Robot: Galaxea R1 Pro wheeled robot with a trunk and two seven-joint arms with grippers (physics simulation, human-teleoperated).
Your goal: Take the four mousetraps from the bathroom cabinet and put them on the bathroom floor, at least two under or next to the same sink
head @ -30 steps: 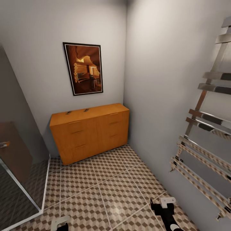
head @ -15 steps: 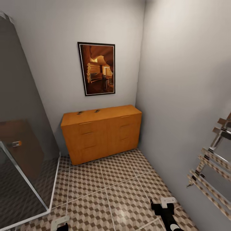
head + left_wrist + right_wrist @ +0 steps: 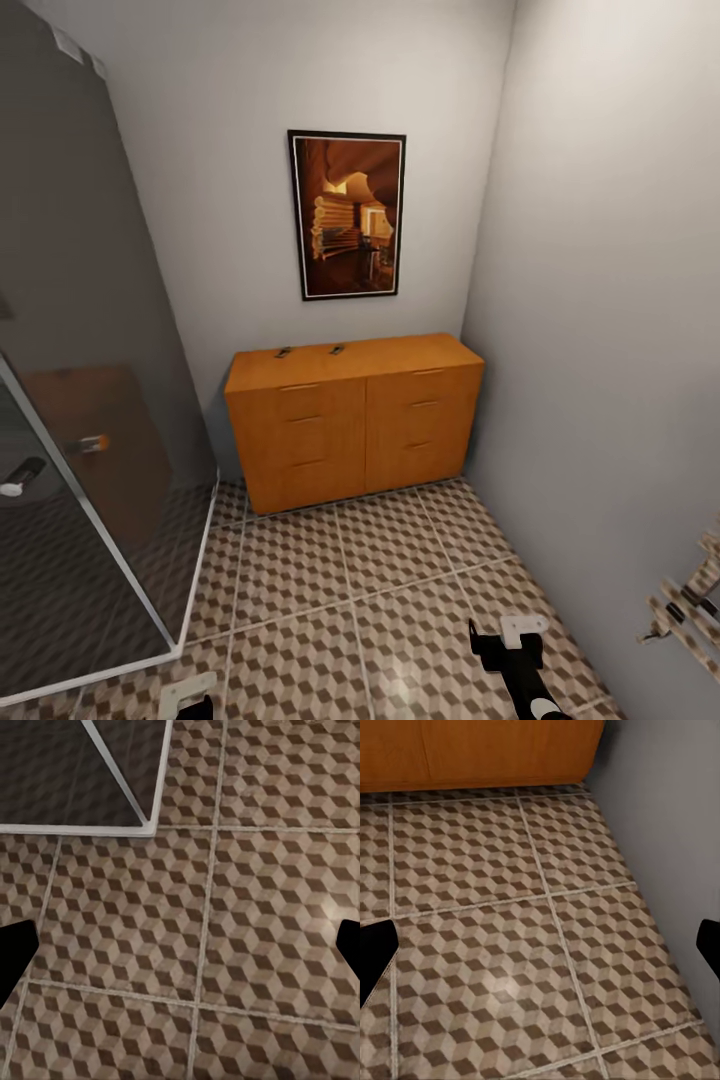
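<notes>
Mousetraps, two of them (image 3: 283, 352) (image 3: 337, 349), are tiny dark specks near the back edge of the orange cabinet (image 3: 355, 420) top at frame center; they're too small to tell which way they point. The cabinet runs wide along the back wall under a framed picture (image 3: 348, 214), right end tucked in the corner, glass shower screen (image 3: 100, 400) at left. Cube-pattern bathroom floor (image 3: 330, 590) is open in front, and both the left gripper (image 3: 180, 952) and right gripper (image 3: 544, 949) have fingers spread wide, holding nothing.

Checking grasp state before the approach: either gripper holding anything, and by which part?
Nothing is held. In both wrist views the jaws stand wide apart with only bathroom floor between them. Two small dark items, likely mousetraps, lie on the cabinet.
</notes>
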